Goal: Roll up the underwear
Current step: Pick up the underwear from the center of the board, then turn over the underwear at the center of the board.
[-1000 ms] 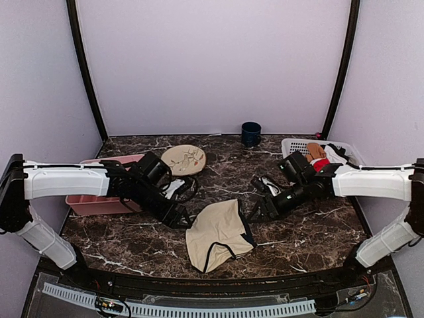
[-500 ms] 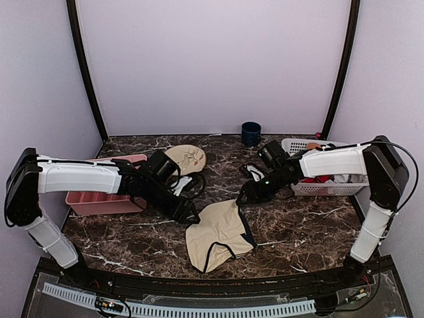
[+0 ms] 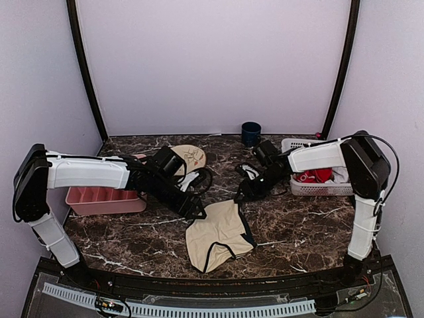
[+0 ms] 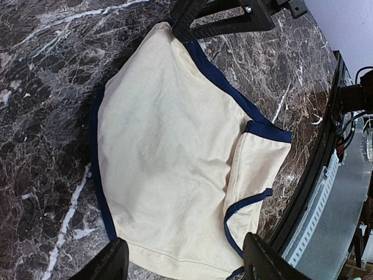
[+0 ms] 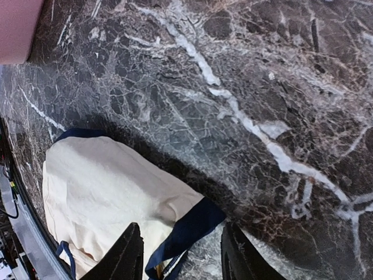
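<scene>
The beige underwear with thin dark trim lies flat on the marble table, near the front middle. In the left wrist view it fills most of the frame. My left gripper is open at its far left edge, and its fingertips straddle that hem. My right gripper is open at the far right corner. Its fingers straddle the dark-trimmed corner of the underwear. Neither gripper holds the fabric. The right gripper's black fingers show at the top of the left wrist view.
A pink tray sits at the left, behind the left arm. A round patterned plate lies behind it. A dark cup stands at the back. A white basket holding a red garment is at the right.
The right arm has swung left and down to the underwear's far right corner. The left gripper has slid right to its far left edge. The underwear has not moved.
</scene>
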Controlling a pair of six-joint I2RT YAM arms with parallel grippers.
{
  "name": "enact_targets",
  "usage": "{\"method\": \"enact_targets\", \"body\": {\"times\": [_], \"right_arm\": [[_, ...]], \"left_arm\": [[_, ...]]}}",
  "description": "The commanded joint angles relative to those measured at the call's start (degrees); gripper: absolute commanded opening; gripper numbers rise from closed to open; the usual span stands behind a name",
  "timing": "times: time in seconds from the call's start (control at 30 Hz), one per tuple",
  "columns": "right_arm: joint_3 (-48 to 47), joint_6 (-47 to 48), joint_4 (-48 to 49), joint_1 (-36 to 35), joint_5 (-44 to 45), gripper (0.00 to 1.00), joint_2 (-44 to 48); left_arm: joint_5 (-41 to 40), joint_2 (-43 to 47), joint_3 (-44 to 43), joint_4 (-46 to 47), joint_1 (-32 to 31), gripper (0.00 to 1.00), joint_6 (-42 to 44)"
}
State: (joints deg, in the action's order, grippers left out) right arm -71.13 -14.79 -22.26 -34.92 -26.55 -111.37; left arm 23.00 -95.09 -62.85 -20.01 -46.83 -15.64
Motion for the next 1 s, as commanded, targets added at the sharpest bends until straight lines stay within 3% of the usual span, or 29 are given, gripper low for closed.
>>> {"method": "enact_targets", "body": {"times": [0.0,0.03,0.13,0.17,0.43,0.6,0.73,0.87,0.9,0.93,0.97], "right_arm": [[-2.0,2.6,0.5,0.1,-3.3,0.42,-3.7],[-2.4,3.0,0.0,0.1,-4.0,0.37,-4.4],[-5.8,4.4,-3.0,0.1,-5.2,0.06,-5.4],[-7.5,4.4,-3.8,0.1,-5.6,0.0,-4.8],[-29.1,3.4,-11.1,-0.6,-11.0,0.0,0.9],[-32.4,4.2,-15.1,-4.9,-13.8,0.0,6.0],[-26.0,7.0,-18.4,-10.0,-16.5,0.0,13.9],[-4.2,4.8,-17.1,-8.7,-10.4,0.0,30.4],[2.4,3.1,-15.2,-7.0,-8.6,0.19,34.4],[8.5,1.4,-14.3,-4.8,-5.8,0.45,37.9],[13.8,-0.1,-14.2,-3.0,-4.3,0.62,40.2]], "left_arm": [[0.1,0.8,-0.8,0.1,0.9,0.7,0.2],[-0.2,0.9,-0.6,0.0,0.9,0.7,0.0],[-0.9,1.9,0.2,0.2,1.4,0.7,-0.6],[-1.3,2.5,0.6,0.3,1.8,0.7,-1.1],[-3.8,12.7,5.6,3.9,9.8,0.7,-5.2],[-8.4,17.3,4.0,0.3,13.9,0.7,-2.5],[-10.8,20.4,3.4,-0.9,15.1,0.71,-1.0],[-9.9,22.1,2.7,-1.8,15.2,0.72,0.1],[-8.8,22.1,2.6,-1.8,15.2,0.74,0.5],[-7.5,22.1,2.6,-1.7,15.2,0.76,1.1],[-6.0,22.1,2.7,-1.6,15.2,0.78,1.6]]}}
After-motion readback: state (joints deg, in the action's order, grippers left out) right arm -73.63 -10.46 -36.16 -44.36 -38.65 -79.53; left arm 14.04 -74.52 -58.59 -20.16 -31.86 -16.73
